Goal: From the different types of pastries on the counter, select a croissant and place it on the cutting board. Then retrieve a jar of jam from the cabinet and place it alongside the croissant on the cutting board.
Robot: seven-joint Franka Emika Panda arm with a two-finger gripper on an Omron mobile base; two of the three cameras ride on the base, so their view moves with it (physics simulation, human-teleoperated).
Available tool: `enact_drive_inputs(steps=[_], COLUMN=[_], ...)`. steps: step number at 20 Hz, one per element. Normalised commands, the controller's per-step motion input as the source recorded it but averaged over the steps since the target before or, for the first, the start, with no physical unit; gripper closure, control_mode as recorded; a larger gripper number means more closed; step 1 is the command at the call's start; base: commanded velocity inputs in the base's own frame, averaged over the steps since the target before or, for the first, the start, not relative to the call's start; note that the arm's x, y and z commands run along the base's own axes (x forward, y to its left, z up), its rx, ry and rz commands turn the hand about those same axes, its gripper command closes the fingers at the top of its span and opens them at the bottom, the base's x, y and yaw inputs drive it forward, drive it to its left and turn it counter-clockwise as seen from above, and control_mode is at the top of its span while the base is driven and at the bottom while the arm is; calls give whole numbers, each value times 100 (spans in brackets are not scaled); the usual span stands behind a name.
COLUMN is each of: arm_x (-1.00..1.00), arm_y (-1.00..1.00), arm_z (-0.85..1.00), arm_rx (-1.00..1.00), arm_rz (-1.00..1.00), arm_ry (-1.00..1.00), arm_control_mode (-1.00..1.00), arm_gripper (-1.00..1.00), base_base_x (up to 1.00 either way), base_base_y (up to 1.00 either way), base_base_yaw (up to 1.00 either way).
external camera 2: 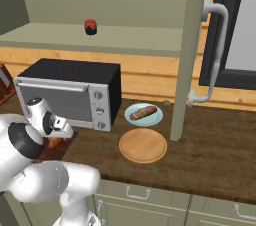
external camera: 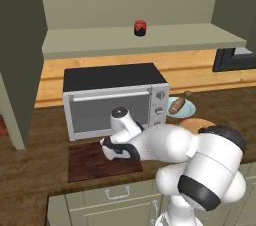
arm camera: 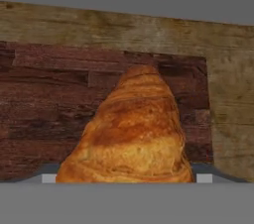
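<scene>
The gripper (external camera: 106,146) is seen low over the cutting board (external camera: 85,162), which lies at the front edge of the counter (external camera 2: 215,145), just before the toaster oven (external camera: 115,101). In the hand view the croissant (arm camera: 131,134) is held between the two fingertips, closed in on its sides, with its tapered end pointing away over the board's dark reddish planks (arm camera: 44,104); whether it touches the board cannot be told. The croissant itself is hidden by the hand in the left base view.

Below the counter, pale grey-green drawer fronts (external camera: 115,195) with metal handles are seen. To the right of the oven, a round wooden plate (external camera 2: 143,145) sits near the front edge, and just behind it a pale blue plate (external camera 2: 144,115) carries the longer brown pastry (external camera 2: 143,113). A light wood-panelled wall (external camera 2: 150,77) runs along the back of the counter.

Farthest off, the jar of jam (external camera: 140,28) stands upright on the pale shelf of the cabinet (external camera: 135,40), above and behind the oven. A dark-framed window (external camera 2: 232,30) and a white handle on the open cabinet door (external camera 2: 216,45) are shown clearly in the right base view; in the left base view the cutting board is shown more fully.
</scene>
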Motion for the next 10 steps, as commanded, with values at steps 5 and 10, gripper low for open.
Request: enact_drive_inputs(steps=[5,10], arm_x=[-6,-64], arm_y=[57,-35], arm_z=[-35,68], arm_rx=[-17,-1], arm_rz=[2,0], arm_ry=[0,-9], arm_control_mode=[-100,-100], arm_gripper=[-100,-100], base_base_x=[0,0], base_base_y=[0,0], base_base_yaw=[0,0])
